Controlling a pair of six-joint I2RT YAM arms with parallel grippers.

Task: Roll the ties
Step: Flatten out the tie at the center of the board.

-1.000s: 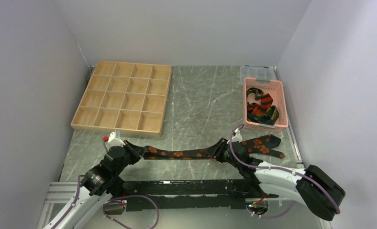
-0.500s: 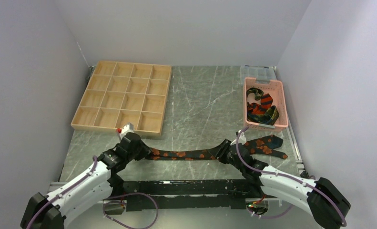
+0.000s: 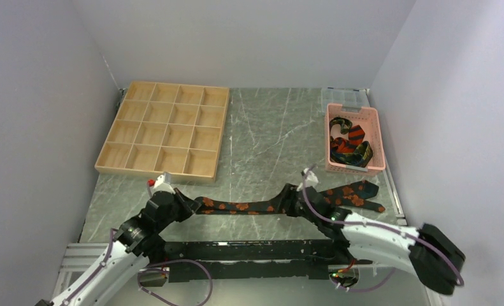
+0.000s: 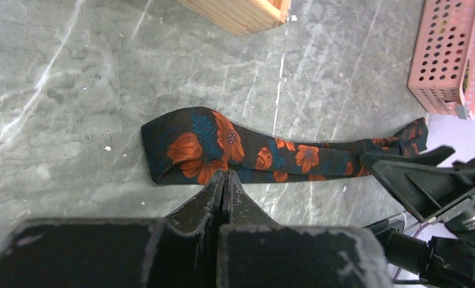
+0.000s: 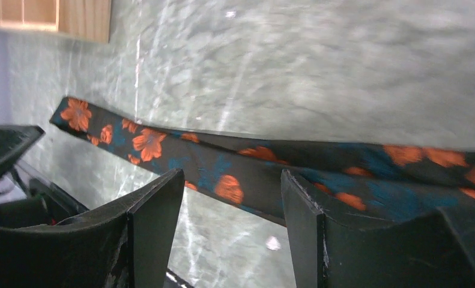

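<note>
Overhead view: you have one long black fabric necktie with orange flower blotches lying on the grey marbled stone surface. It is stretched left to right across the lower centre of the frame, between your two arms. At its right end the fabric shows as two diverging strips, just below the pink plastic slotted basket.

Left pincer: the fingers are pressed together with no gap. Their tips meet at the near edge of the necktie's left end, which lies flat with teal patches among the orange. Whether any fabric is caught between the tips cannot be told from either view.

Right pincer: the fingers stand well apart. The necktie runs across the wrist frame beyond the gap, resting on the surface and passing behind the right-hand finger.

Other items: the basket, at the right of the overhead frame, holds a bundle of striped fabric neckties in orange, red, blue and yellow. A pale wooden tray divided into square compartments sits at the upper left, its lower right corner near your left pincer.
</note>
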